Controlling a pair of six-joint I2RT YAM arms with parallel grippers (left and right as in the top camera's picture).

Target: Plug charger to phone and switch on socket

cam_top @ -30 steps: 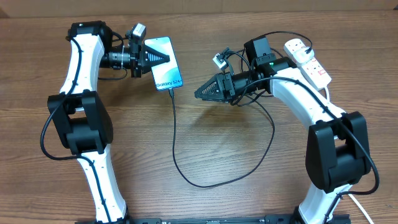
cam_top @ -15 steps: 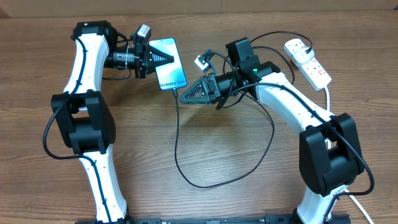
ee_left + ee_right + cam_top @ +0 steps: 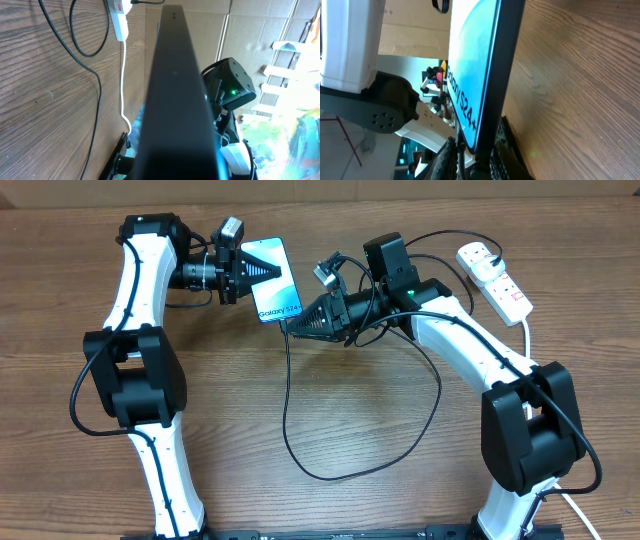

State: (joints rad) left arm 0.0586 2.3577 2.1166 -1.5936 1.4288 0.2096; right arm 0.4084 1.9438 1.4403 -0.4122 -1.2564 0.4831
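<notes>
The phone is lifted off the table with its light blue screen up, and my left gripper is shut on its upper end. In the left wrist view only the phone's dark edge shows, hiding the fingers. My right gripper is at the phone's lower end. There its fingers close from both sides on the charger's connector, right below the phone. The charger loops across the table towards the socket, which lies at the far right. The socket also shows in the left wrist view.
The wooden table carries the black cable loop in its middle. The socket's thick white cord runs down past the right arm. A cardboard wall stands behind the table.
My right gripper has moved left to the phone's lower end and its jaws have partly closed there. The left gripper has shifted the phone slightly to the right.
</notes>
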